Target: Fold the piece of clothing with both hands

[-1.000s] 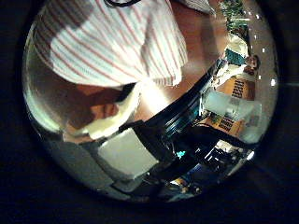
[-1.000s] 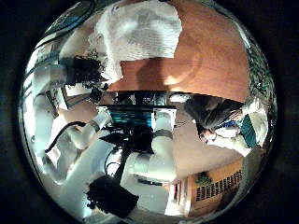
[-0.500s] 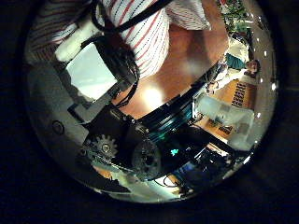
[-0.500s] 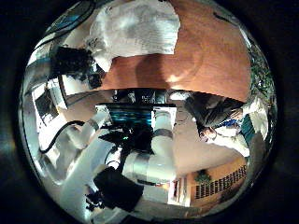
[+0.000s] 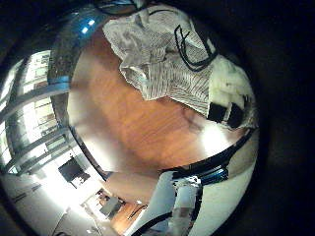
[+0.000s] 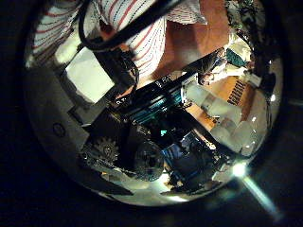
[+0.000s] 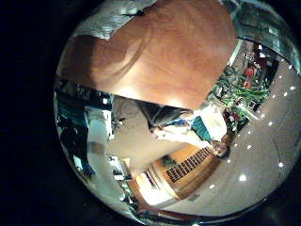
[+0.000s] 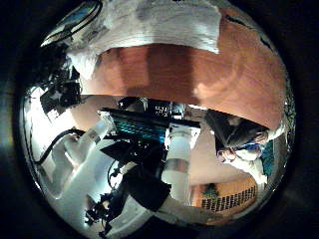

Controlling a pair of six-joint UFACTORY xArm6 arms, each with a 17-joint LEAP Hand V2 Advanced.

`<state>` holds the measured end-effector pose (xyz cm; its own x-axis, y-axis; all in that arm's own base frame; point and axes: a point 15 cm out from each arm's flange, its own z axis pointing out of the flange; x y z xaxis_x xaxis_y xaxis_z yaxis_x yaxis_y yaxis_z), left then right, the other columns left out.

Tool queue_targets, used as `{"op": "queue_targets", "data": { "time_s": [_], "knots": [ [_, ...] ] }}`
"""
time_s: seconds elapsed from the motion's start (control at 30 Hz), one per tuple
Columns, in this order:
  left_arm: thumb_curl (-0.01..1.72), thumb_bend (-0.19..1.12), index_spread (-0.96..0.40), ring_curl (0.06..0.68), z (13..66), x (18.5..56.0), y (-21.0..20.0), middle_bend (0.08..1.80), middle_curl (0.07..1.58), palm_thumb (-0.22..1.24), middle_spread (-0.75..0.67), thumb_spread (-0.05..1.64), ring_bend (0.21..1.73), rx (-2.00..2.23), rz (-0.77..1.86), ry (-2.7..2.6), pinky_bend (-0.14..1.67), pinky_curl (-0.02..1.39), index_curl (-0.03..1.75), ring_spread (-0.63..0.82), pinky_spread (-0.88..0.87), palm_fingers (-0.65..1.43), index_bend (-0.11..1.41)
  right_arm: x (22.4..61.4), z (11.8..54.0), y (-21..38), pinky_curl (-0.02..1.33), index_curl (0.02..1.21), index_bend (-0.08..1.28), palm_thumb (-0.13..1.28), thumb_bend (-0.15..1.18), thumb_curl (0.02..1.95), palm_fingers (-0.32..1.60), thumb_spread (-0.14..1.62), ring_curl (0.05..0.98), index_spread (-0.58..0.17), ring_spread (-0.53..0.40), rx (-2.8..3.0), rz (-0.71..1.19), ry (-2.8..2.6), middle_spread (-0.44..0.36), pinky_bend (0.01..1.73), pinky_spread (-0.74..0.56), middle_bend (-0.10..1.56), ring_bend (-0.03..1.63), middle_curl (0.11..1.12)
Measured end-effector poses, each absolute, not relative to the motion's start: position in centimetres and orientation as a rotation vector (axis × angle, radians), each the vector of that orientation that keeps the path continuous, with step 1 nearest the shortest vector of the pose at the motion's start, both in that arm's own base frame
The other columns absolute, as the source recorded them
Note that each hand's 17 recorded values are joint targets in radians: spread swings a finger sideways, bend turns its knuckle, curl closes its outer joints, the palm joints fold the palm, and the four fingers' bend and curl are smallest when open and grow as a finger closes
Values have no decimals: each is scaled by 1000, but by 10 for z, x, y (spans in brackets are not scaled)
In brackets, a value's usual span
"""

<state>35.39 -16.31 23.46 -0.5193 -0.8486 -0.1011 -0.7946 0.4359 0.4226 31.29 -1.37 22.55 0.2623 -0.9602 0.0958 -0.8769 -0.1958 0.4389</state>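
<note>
Garment [image 5: 162,61] on table [image 5: 128,123]; seen here.

Striped cloth garment [image 5: 162,59], glossy wooden table [image 5: 128,123]

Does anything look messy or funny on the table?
The striped shirt lies bunched and wrinkled on the wooden table instead of flat or neatly folded, which fits a fold not yet finished. A robot gripper rests at its edge. Nothing looks spilled or broken.
</note>
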Motion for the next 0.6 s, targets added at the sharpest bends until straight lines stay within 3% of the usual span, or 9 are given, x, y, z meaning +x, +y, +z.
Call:
{"op": "queue_targets", "data": {
  "time_s": [0.43,0.53,0.6],
  "knots": [
    [606,-6,-635,539,246,351,-164,871,1197,889,-609,1236,1457,1468,-654,-2523,1306,666,901,-448,-602,793,375,331,185,-13,203,311,177,295,-15,274,228,1056,280,-246,-58,2143,-210,-1725,-49,613,191,341,698,401],
    [609,-7,-643,538,247,349,-163,874,1206,890,-615,1237,1463,1468,-656,-2517,1313,667,974,-447,-601,787,346,338,174,-12,181,320,191,436,36,303,405,1102,292,-255,-119,2143,-202,-1735,-92,585,130,412,775,423],
    [611,-7,-648,537,251,347,-164,876,1211,889,-619,1237,1467,1470,-645,-2517,1316,667,1021,-446,-599,785,326,345,173,-11,185,323,177,538,69,326,627,1125,318,-287,-186,2158,-177,-1750,-139,664,1,463,876,448]
  ]
}}
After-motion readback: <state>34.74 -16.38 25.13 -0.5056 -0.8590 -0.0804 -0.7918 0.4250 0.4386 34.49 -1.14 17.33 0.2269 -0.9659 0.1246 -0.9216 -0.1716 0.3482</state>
